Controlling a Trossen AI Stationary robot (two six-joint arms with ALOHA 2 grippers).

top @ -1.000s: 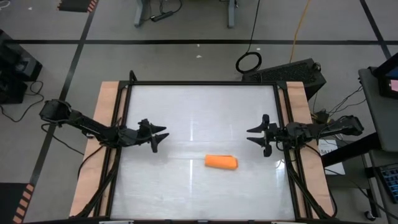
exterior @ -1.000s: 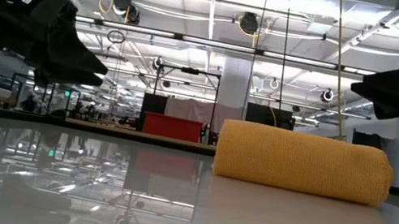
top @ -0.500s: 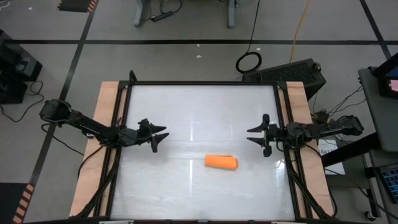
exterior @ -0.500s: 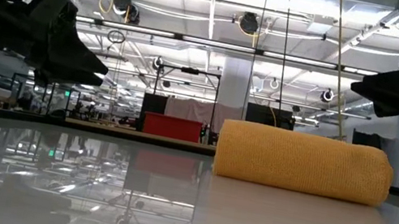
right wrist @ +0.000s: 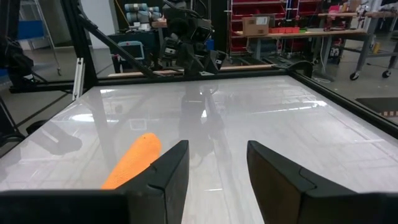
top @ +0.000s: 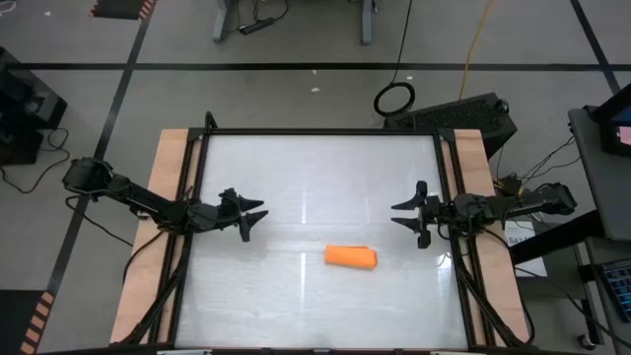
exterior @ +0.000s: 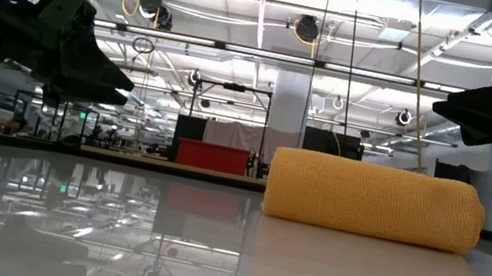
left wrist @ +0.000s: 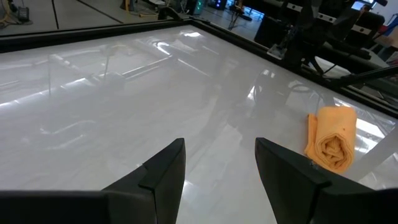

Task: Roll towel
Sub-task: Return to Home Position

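The orange towel [top: 351, 257] lies rolled into a short cylinder on the glossy white table, a little toward the near edge from the middle. It also shows in the low view [exterior: 374, 200], the left wrist view [left wrist: 331, 138] and the right wrist view [right wrist: 133, 160]. My left gripper [top: 254, 215] hovers open and empty above the table's left side, left of the roll. My right gripper [top: 401, 214] hovers open and empty above the right side, right of the roll and a little farther back.
A black frame [top: 320, 132] runs along the table's rim, with wooden side boards [top: 163, 197] outside it. The white tabletop [top: 315, 177] spreads between the two arms and behind the roll.
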